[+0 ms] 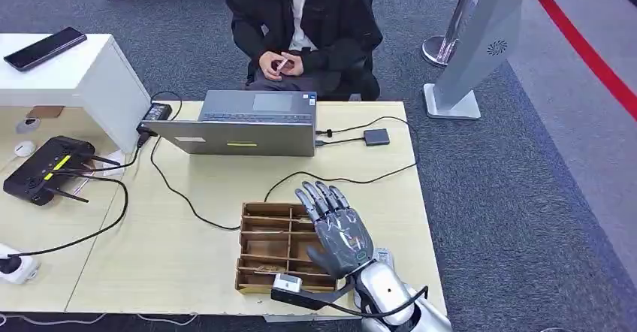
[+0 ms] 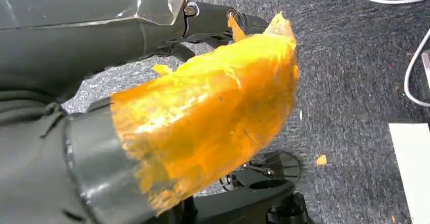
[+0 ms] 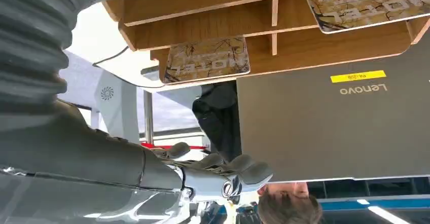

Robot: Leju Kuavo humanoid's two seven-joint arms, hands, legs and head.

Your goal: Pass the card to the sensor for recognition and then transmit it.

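My right hand (image 1: 334, 227) hovers over the right side of a wooden compartment box (image 1: 263, 245) near the table's front edge, fingers spread and holding nothing. In the right wrist view two brown patterned hotel cards (image 3: 208, 59) (image 3: 367, 1) lie in separate compartments of the box (image 3: 213, 21), apart from my outstretched fingers (image 3: 243, 165). A small dark sensor (image 1: 376, 137) on a cable sits to the right of the grey laptop (image 1: 240, 125). My left hand (image 2: 203, 117) hangs over grey carpet, its thumb wrapped in orange tape; how its fingers lie is unclear.
A person (image 1: 300, 24) sits behind the table looking at a phone. A black router (image 1: 49, 170), a white raised box (image 1: 83, 69) with a phone on it and several cables occupy the left. A silver gate post (image 1: 469, 46) stands at the right rear.
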